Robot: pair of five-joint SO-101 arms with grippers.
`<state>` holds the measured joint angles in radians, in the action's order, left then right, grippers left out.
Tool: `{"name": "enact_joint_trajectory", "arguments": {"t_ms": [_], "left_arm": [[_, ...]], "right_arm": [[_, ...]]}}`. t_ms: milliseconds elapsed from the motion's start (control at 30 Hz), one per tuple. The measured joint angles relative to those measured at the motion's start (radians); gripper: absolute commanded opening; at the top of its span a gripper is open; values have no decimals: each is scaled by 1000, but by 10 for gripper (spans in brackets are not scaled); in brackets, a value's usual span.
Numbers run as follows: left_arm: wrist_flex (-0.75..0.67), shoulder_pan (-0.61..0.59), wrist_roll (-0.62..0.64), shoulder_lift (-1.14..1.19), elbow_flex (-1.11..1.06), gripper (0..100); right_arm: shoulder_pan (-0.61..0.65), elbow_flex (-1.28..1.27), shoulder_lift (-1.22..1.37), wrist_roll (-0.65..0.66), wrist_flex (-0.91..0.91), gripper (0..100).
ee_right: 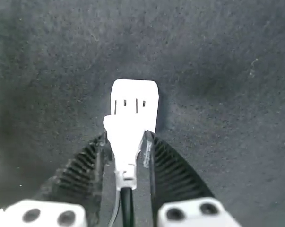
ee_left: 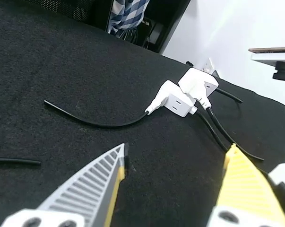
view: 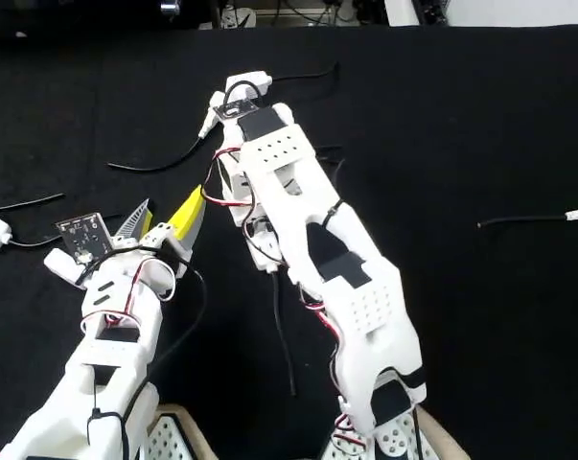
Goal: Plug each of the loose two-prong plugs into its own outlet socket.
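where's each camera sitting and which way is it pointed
High view: fixed above the black table, looking down on it; both arms show along their length.
Left wrist view: on the left arm's wrist, looking past the open left gripper across the table at a corded plug.
Right wrist view: on the right arm's wrist, looking down at the right gripper closed on a white plug.
Shared: the corded plug shows in the high and left wrist views.

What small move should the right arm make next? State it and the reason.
Probably a short shift to the right. The right gripper has its jaws shut on the white plug, whose front end meets the socket block, but a little too far left; the prongs show left of the slots.
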<state>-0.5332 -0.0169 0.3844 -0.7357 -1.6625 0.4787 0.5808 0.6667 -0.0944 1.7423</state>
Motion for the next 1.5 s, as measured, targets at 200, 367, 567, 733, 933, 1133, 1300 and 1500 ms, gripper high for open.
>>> {"name": "enact_joint_trajectory", "arguments": {"t_ms": [200, 367, 567, 733, 933, 1133, 1300, 1500], "left_arm": [[0, 0, 0, 0, 0, 329], [0, 0, 0, 0, 0, 329], [0, 0, 0, 0, 0, 329], [0, 0, 0, 0, 0, 329], [0, 0, 0, 0, 0, 329], [0, 0, 0, 0, 0, 329], [0, 0, 0, 0, 0, 329], [0, 0, 0, 0, 0, 329]], "right_arm": [[-5, -6, 0, 0, 0, 12], [-9, -6, 0, 0, 0, 12], [-9, -6, 0, 2, 0, 12], [-9, -46, -29, 12, 0, 12], [-9, -130, -57, 15, 0, 12], [-9, -130, -57, 15, 0, 12], [-9, -130, -57, 32, 0, 12], [-9, -107, -57, 68, 0, 12]]}}
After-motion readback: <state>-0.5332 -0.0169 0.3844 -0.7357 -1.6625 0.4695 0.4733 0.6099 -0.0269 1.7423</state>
